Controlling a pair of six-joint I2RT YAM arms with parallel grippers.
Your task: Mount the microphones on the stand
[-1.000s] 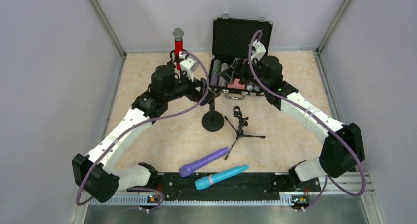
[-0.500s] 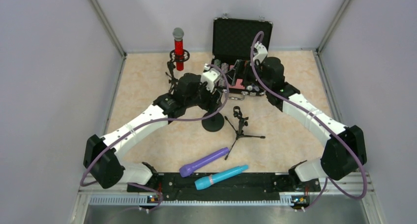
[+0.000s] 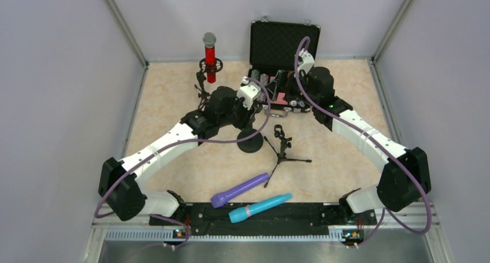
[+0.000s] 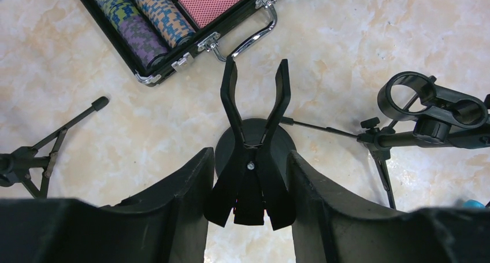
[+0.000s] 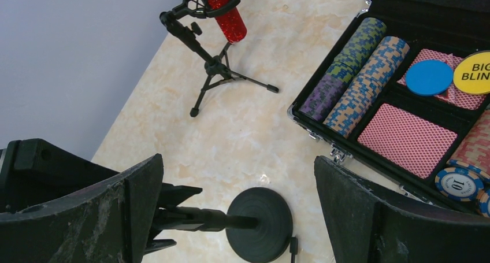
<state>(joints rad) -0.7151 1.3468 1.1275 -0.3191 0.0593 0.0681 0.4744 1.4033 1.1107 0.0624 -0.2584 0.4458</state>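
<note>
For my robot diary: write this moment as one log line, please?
left gripper: around stand clip | right gripper: open, empty | red microphone: in tripod stand | purple microphone, turquoise microphone: lying loose

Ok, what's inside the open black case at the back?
Rows of poker chips, a red-backed card deck, a blue disc and a yellow disc. The case runs off frame on the right, and the right gripper hides its near corner.

Top view high, facing down; 2 wrist views close, downward, both share round stand base (image 5: pixel 259 221).
</note>
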